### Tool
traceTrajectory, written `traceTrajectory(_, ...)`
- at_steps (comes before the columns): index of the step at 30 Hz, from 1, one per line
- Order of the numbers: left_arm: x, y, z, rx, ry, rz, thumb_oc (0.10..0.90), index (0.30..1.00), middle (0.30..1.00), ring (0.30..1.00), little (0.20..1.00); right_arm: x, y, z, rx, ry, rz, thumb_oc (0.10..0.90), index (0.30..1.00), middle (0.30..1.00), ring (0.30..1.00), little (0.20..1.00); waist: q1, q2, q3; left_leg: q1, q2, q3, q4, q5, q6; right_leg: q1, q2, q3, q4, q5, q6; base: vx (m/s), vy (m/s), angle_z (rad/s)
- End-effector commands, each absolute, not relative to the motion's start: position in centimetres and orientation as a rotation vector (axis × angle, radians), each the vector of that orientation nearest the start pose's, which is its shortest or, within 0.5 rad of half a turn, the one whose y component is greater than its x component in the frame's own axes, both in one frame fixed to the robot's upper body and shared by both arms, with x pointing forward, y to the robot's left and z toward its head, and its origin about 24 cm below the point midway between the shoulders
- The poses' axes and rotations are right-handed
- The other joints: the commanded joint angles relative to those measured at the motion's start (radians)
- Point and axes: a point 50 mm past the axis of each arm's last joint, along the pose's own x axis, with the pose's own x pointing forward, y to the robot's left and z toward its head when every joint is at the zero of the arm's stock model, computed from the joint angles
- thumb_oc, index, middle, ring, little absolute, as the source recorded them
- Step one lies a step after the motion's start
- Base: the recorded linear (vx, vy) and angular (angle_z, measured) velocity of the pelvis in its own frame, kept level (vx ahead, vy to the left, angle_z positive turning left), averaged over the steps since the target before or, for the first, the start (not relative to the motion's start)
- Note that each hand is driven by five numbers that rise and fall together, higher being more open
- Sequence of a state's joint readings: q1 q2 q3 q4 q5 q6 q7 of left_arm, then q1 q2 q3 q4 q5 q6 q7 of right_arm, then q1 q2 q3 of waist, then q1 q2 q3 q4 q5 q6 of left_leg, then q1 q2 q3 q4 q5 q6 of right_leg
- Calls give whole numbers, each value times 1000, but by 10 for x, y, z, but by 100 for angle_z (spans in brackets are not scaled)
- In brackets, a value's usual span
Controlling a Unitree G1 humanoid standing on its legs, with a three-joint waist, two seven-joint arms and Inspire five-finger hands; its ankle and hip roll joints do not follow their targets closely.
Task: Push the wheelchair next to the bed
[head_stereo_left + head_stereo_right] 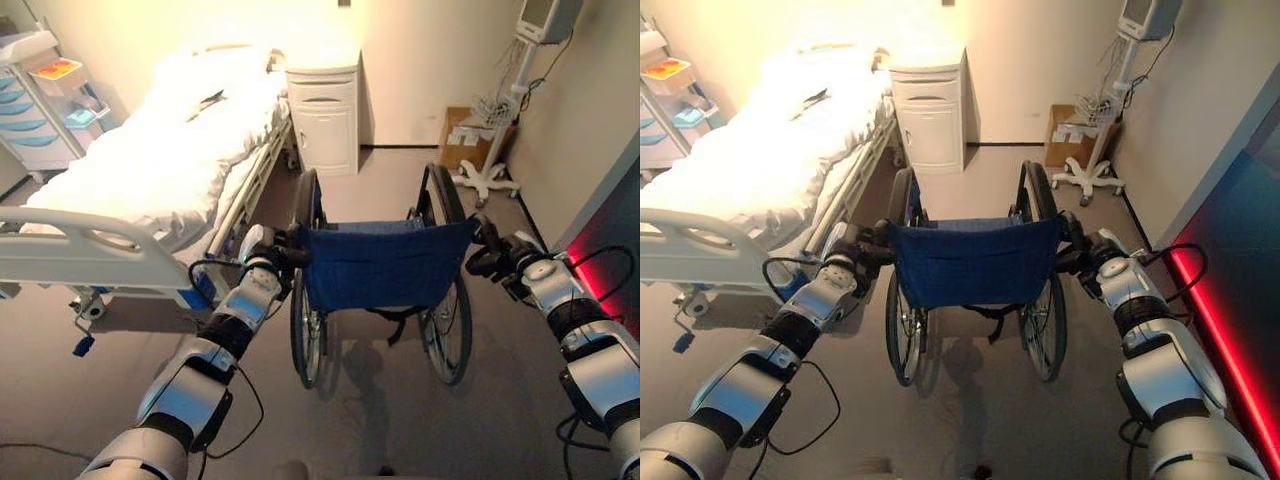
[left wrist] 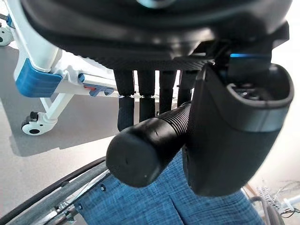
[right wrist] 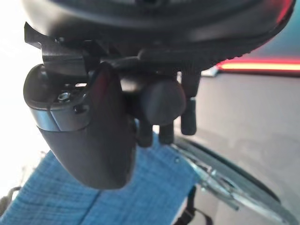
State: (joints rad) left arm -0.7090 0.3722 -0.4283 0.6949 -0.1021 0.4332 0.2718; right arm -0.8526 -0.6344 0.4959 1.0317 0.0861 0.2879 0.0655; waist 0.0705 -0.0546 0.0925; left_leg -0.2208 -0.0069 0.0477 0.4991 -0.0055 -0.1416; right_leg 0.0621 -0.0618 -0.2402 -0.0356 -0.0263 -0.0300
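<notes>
Left hand (image 2: 225, 126): fingers and thumb curled round the left push grip (image 2: 150, 147). Right hand (image 3: 89, 136): wrapped likewise round the right grip (image 3: 161, 101). Wheelchair (image 1: 385, 262), blue back facing the robot, stands on the floor just right of the bed (image 1: 150, 170), near its foot end. Cabinet (image 1: 325, 110) ahead.
</notes>
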Motion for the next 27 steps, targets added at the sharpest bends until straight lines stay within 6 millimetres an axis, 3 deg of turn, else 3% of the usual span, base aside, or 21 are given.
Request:
traceTrajectory(1, 327, 183, -5, 677, 675, -88, 400, 300, 300, 300, 300, 393, -233, 144, -1084, 141, 144, 400, 300, 300, 300, 300, 39, 23, 64, -17, -59, 62, -282, 133, 51, 134, 91, 48, 58, -52, 103, 380, -77, -58)
traceTrajectory(2, 327, 182, -5, 677, 665, -80, 400, 300, 300, 300, 300, 395, -230, 148, -1088, 119, 155, 400, 300, 300, 300, 300, 60, 35, 63, -43, -69, 52, -368, 182, 48, 154, 110, 72, 50, -53, 109, 294, -29, -57)
traceTrajectory(3, 326, 180, -5, 662, 655, -59, 400, 300, 300, 300, 300, 397, -227, 151, -1092, 100, 163, 400, 300, 300, 300, 300, 69, 35, 63, -26, -66, 76, -404, 165, 58, 149, 106, 64, 57, -58, 114, 318, -14, -59)
traceTrajectory(5, 323, 181, -9, 641, 669, -25, 400, 300, 300, 300, 300, 396, -223, 147, -1032, 93, 183, 400, 300, 300, 300, 300, 77, 31, 53, -9, -90, 46, -375, 127, 82, 145, 103, 62, 88, -74, 121, 251, 19, -70)
traceTrajectory(6, 321, 184, -12, 620, 676, -24, 400, 300, 300, 300, 300, 397, -215, 144, -1071, 94, 218, 400, 300, 300, 300, 300, 86, 20, 42, 16, -100, 44, -386, 81, 107, 143, 91, 57, 129, -73, 136, 255, 12, -78)
traceTrajectory(11, 316, 195, -16, 661, 691, -18, 400, 300, 300, 300, 300, 396, -208, 134, -1042, 79, 253, 400, 300, 300, 300, 300, 113, 3, -14, 98, -94, 80, -474, 58, 152, 138, 50, 6, 327, 16, 224, 286, -26, -30)
traceTrajectory(13, 316, 197, -16, 675, 701, -25, 400, 300, 300, 300, 300, 396, -206, 131, -1031, 81, 264, 400, 300, 300, 300, 300, 119, 4, -28, 130, -83, 68, -484, 46, 156, 95, -3, -31, 365, 44, 245, 228, -95, 14)
traceTrajectory(16, 320, 194, -15, 699, 695, -39, 400, 300, 300, 300, 300, 398, -201, 130, -1031, 74, 269, 400, 300, 300, 300, 300, 112, 20, -22, 181, -53, 28, -492, 33, 143, 32, -69, -58, 311, 39, 237, 182, -222, -16)
traceTrajectory(18, 326, 193, -9, 731, 679, -53, 400, 300, 300, 300, 300, 399, -202, 131, -1016, 68, 241, 400, 300, 300, 300, 300, 94, 33, -8, 217, -26, -22, -491, 5, 134, -37, -120, -31, 212, 72, 222, 171, -383, 8)
traceTrajectory(22, 332, 193, -2, 742, 662, -54, 400, 300, 300, 300, 300, 398, -201, 133, -1012, 62, 230, 400, 300, 300, 300, 300, 63, 28, -2, 248, -13, -65, -491, -50, 130, -102, -188, 46, 91, 164, 239, 174, -345, 56)
traceTrajectory(27, 334, 193, 3, 738, 651, -40, 400, 300, 300, 300, 300, 399, -191, 140, -1003, 40, 240, 400, 300, 300, 300, 300, 53, 19, 4, 243, 30, -77, -428, -101, 108, -103, -235, 69, 39, 189, 254, 162, -466, 57)
